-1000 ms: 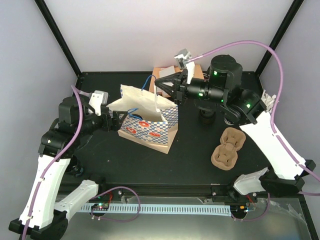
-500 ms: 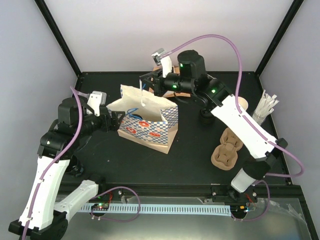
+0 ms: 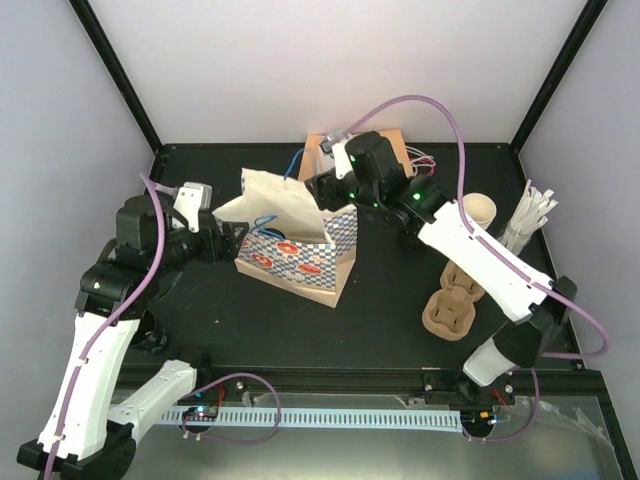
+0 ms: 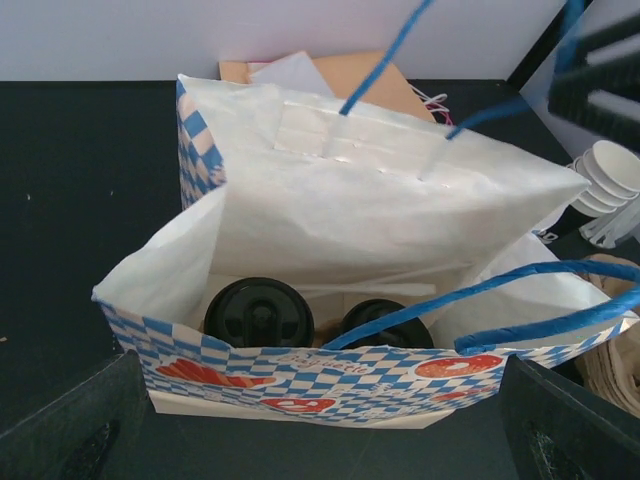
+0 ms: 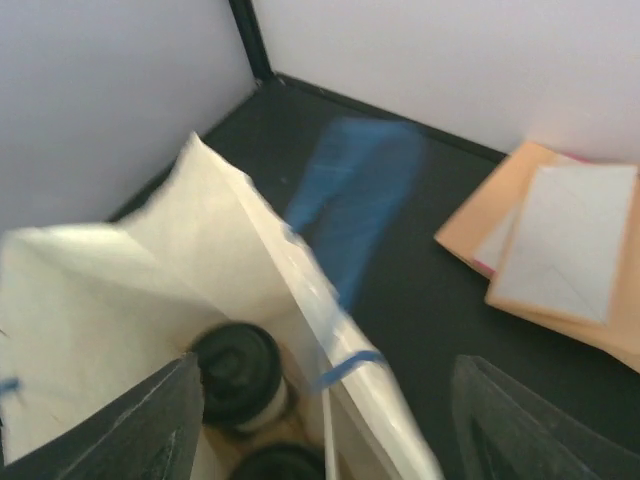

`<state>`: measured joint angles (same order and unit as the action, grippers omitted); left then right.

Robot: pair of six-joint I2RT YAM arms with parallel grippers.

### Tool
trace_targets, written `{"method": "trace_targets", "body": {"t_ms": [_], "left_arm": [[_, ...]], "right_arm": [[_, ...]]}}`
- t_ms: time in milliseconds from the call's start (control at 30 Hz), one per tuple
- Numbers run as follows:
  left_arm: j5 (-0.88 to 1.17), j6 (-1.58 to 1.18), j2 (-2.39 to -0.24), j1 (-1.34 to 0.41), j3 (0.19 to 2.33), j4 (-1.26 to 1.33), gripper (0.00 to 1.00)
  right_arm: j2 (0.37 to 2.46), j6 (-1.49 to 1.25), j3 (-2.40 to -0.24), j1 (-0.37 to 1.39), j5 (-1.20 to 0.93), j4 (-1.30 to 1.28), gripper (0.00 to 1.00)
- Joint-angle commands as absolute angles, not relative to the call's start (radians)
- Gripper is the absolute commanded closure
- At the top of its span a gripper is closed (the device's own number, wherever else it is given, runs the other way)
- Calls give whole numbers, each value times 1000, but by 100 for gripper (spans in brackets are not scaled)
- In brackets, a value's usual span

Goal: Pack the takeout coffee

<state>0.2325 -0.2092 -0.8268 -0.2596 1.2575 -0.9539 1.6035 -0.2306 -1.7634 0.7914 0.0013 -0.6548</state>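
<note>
You're holding the right gripper (image 5: 328, 380) open over the bag (image 3: 295, 250), left gripper (image 4: 320, 400) gaping beside it, and that blurry handle (image 5: 350, 190) might be snagging on the jaws, tipping the cups (image 4: 258, 312).

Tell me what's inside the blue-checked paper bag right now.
Two black lids show at the bottom of the bag: one cup and a second cup beside it. The front wall hides most of their bodies; the bag's folded sides cover the corners.
</note>
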Motion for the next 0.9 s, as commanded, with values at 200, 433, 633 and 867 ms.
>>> {"method": "trace_targets", "body": {"t_ms": [200, 433, 633, 867], "left_arm": [[225, -229, -796, -265, 1211, -1011, 1], [176, -292, -710, -265, 1167, -1071, 1], [180, -372, -627, -265, 1069, -1072, 2], [313, -557, -481, -266, 829, -991, 7]], "right_arm": [[1372, -194, -1534, 786, 141, -649, 23], [1236, -192, -1358, 786, 129, -604, 21], [1113, -201, -1163, 787, 76, -530, 20], [1022, -266, -946, 788, -83, -403, 19]]}}
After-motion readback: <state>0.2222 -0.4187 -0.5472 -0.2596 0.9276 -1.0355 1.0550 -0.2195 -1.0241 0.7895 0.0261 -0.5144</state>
